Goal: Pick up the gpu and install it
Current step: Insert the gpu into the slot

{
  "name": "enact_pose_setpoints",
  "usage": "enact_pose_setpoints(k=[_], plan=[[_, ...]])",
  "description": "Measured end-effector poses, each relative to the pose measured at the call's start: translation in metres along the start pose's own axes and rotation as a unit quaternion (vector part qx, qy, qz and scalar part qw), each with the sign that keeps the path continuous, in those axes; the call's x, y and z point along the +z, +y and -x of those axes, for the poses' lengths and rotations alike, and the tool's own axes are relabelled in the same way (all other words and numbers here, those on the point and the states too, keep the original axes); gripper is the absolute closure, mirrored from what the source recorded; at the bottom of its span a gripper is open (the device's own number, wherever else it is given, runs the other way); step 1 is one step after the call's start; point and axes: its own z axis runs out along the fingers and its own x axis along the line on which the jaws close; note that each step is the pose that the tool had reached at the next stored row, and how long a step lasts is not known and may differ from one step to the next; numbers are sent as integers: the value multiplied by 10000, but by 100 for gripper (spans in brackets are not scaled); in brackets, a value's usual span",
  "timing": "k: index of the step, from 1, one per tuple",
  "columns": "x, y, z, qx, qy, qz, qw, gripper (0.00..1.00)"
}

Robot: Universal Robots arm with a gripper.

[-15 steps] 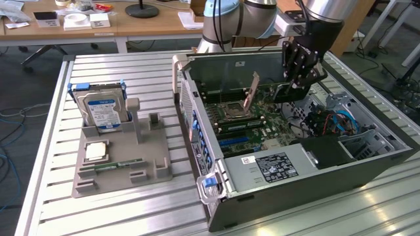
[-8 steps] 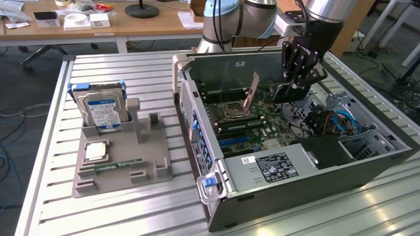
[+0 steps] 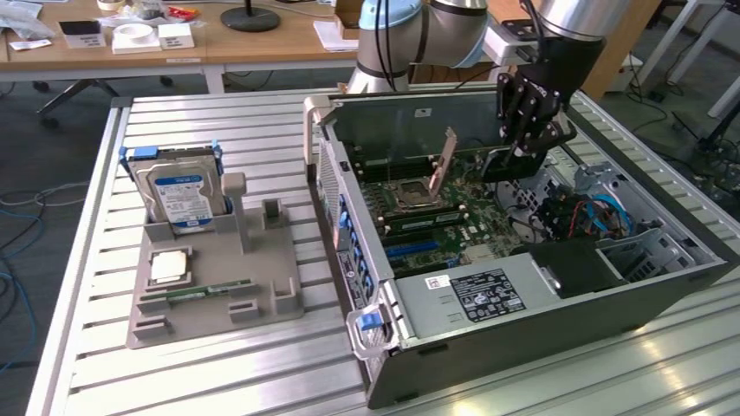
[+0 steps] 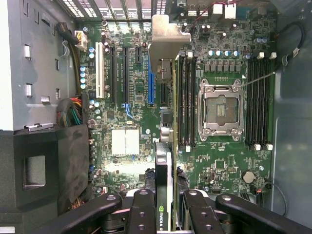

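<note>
The gpu (image 4: pixel 164 170) hangs edge-down over the motherboard (image 4: pixel 214 165) inside the open computer case (image 3: pixel 555 321). The hand (image 3: pixel 522 143) is clamped on its upper edge, probably so the connector edge faces the slots and the bracket (image 4: pixel 168 41) faces the case's rear wall. The case lies toward the tabletop's (image 3: pixel 208 121) edge at the exterior view's right.

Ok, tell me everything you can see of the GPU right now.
The GPU is a thin card seen edge-on: black cooler shroud bearing a green logo, green circuit board behind it, silvery metal bracket at its far end. The gripper clamps it from both sides above the motherboard, between the blue slot and the memory slots. Whether it is seated cannot be told.
</note>
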Motion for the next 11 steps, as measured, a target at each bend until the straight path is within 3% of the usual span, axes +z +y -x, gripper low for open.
enact_pose_setpoints(k=[11], plan=[[0,0,-15,0,0,0,10000,73]])
